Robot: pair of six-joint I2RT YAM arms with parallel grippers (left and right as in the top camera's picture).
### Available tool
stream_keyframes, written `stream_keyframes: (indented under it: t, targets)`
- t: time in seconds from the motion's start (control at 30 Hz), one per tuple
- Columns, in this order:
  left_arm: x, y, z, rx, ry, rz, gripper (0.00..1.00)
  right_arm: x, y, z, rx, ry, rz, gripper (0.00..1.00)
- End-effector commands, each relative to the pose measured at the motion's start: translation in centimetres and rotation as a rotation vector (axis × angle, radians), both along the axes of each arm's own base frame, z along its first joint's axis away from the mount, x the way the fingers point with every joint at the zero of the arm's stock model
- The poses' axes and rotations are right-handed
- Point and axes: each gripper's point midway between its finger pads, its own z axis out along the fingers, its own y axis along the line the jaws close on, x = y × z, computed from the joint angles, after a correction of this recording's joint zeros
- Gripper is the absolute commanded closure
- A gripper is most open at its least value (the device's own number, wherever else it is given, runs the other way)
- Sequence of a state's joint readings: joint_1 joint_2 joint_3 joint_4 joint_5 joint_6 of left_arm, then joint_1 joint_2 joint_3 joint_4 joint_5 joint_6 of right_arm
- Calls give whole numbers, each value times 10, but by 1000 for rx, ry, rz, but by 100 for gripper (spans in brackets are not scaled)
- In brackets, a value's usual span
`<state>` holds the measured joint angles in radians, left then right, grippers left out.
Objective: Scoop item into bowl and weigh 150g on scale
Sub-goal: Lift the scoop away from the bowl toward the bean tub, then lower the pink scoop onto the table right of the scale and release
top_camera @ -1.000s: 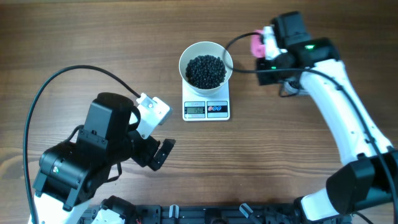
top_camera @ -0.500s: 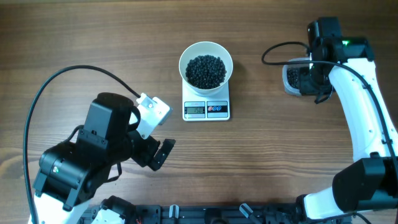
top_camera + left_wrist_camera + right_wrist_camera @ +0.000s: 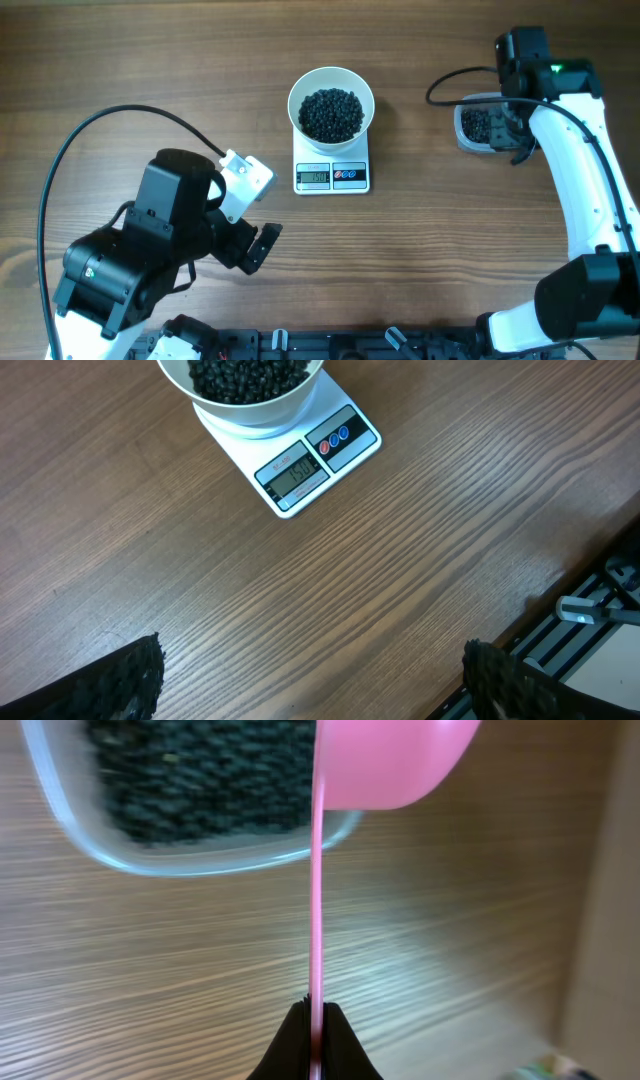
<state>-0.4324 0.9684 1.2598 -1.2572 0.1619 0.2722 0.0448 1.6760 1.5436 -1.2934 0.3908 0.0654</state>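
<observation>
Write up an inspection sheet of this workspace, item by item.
Surface: wooden table, no spills seen.
Job's things: white bowl of black beads sits on the scale; display reads about 150.
Clutter: clear tub of beads at the right; nothing else seen.
Hands: left hand open and empty above bare wood; right hand shut on the pink scoop by its handle, scoop at the tub's edge.
Cables: black cable loops beside the left arm; second cable arcs by the right arm.
Surroundings: black rail along the near edge.
</observation>
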Motion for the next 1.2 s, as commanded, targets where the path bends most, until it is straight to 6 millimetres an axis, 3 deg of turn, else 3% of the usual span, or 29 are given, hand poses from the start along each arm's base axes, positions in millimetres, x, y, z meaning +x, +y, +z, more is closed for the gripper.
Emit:
stream_keyframes:
  t: [0.0, 0.13, 0.3, 0.47, 0.63, 0.77, 0.9, 1.0, 1.17]
  targets:
    - [1, 1, 5, -1, -23, -3, 0, 10, 30, 38, 228, -171, -41, 96]
    - [1, 1, 5, -1, -23, -3, 0, -1, 39, 74, 343, -278, -45, 96]
    - [1, 1, 5, -1, -23, -3, 0, -42, 58, 119, 531, -383, -19, 96]
    - [1, 1, 5, -1, -23, -3, 0, -70, 75, 124, 673, -393, -122, 96]
    - [1, 1, 5, -1, -23, -3, 0, -89, 107, 77, 854, -220, -139, 96]
    - [1, 1, 5, -1, -23, -3, 0, -90, 141, 27, 1066, -114, -106, 96]
    - [1, 1, 5, -1, -23, -3, 0, -95, 164, -8, 1243, -80, -54, 96]
    - [1, 1, 5, -1, -23, -3, 0, -107, 170, -40, 1285, -39, -75, 96]
    - [1, 1, 5, -1, -23, -3, 0, -125, 171, -72, 1284, 7, -110, 96]
